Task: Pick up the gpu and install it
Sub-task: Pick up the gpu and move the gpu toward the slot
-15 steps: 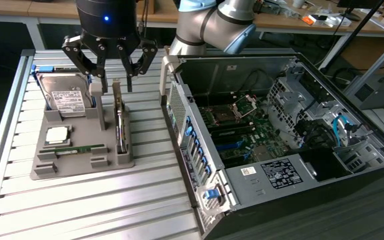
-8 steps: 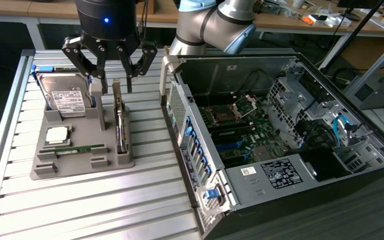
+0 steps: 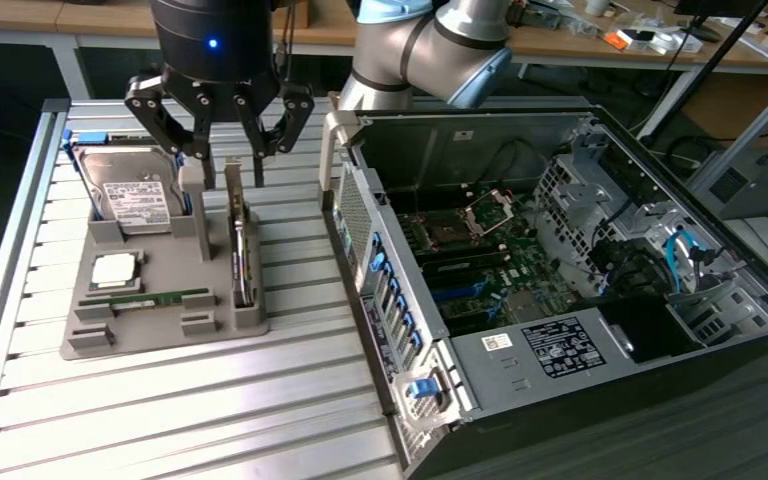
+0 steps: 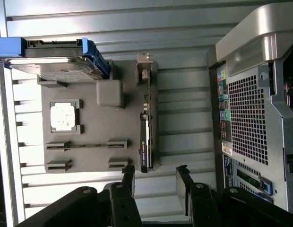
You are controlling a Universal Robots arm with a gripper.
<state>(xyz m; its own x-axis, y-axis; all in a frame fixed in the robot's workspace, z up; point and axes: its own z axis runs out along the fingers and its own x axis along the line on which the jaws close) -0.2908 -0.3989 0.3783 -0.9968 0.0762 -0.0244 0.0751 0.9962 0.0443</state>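
Note:
The gpu [image 3: 237, 245] stands on its long edge in a slot of the grey holder tray [image 3: 157, 335], on the side nearest the computer case. In the wrist view the gpu [image 4: 145, 125] appears edge-on, a thin dark card with its silver bracket at the far end. My gripper [image 3: 231, 160] hangs open above the card's nearer part, one finger on each side of its line and nothing between them. In the wrist view my gripper [image 4: 156, 178] has its two black fingertips [image 4: 129, 176] spread wide, slightly off the card's near end.
On the same tray are a hard drive [image 3: 137, 195] in a blue frame, a square processor [image 3: 115, 268] and a narrow RAM stick [image 3: 144, 298]. The open computer case [image 3: 558, 250] lies on the exterior view's right, motherboard exposed. Everything rests on a slatted metal table [image 3: 197, 420].

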